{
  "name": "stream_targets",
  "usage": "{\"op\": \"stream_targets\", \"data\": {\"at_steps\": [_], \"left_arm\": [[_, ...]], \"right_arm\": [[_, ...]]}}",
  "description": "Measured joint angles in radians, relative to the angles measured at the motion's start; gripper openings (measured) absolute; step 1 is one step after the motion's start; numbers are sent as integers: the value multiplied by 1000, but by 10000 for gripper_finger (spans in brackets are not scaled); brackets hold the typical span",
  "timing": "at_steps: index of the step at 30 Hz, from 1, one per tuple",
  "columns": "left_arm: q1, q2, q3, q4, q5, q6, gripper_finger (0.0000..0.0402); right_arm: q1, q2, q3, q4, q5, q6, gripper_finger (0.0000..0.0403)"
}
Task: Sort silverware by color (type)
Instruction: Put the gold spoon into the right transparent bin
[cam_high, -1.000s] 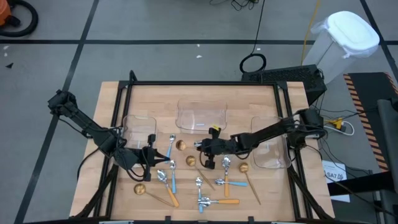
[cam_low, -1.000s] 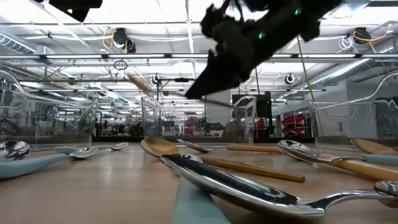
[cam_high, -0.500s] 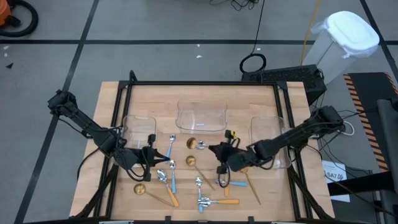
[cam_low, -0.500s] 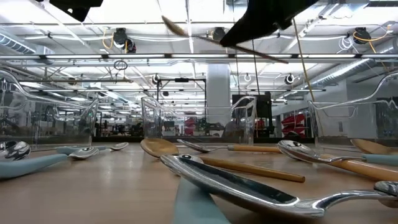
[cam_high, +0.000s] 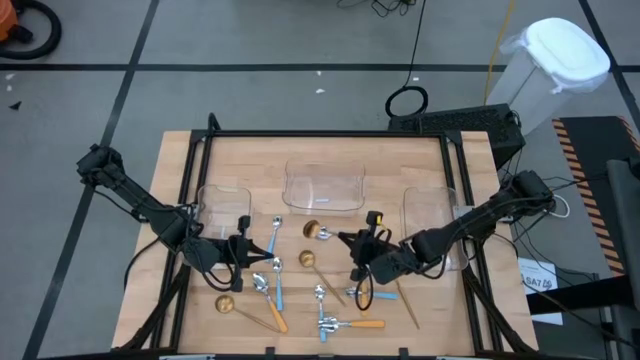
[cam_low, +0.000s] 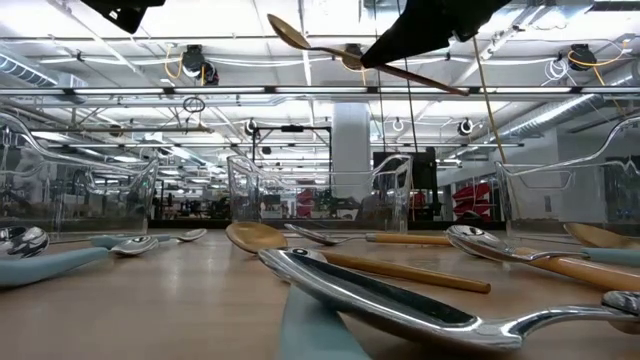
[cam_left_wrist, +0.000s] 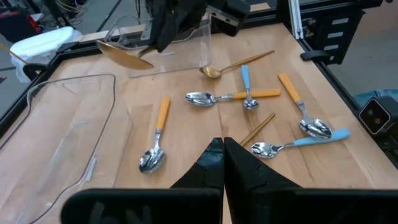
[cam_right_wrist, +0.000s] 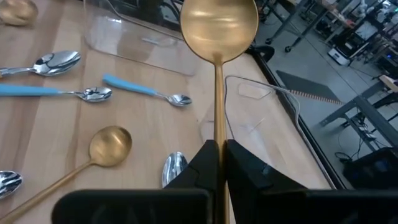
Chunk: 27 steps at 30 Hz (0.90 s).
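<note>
Right gripper (cam_right_wrist: 217, 149) clamps gold spoon (cam_right_wrist: 219, 28) by its handle, airborne. Keep it level, carry over a clear tray (cam_high: 432, 232), then release. Left gripper (cam_left_wrist: 222, 149) sits closed, idle.

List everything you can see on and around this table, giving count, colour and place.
Table: one, pale wood, centre.
Trays: three, clear, far half.
Gold spoons: four; three lying on the table, one lifted.
Blue-handled spoons: at least three, left and middle.
Orange-handled spoons: at least three, near edge.
Bin: one, white, floor beyond.
Left gripper: black, shut, raised at left.
Right gripper: black, holding one gold spoon, above the middle.
</note>
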Motion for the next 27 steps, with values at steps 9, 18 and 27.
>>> {"op": "stream_targets", "data": {"at_steps": [9, 18, 27], "left_arm": [[0, 0, 0, 12, 0, 2, 1], [0, 0, 0, 7, 0, 2, 1], [0, 0, 0, 7, 0, -6, 1]], "right_arm": [[2, -40, 75, -184, 23, 60, 11], [8, -66, 294, -753, 29, 391, 11], [38, -81, 377, -1260, -11, 861, 11]]}}
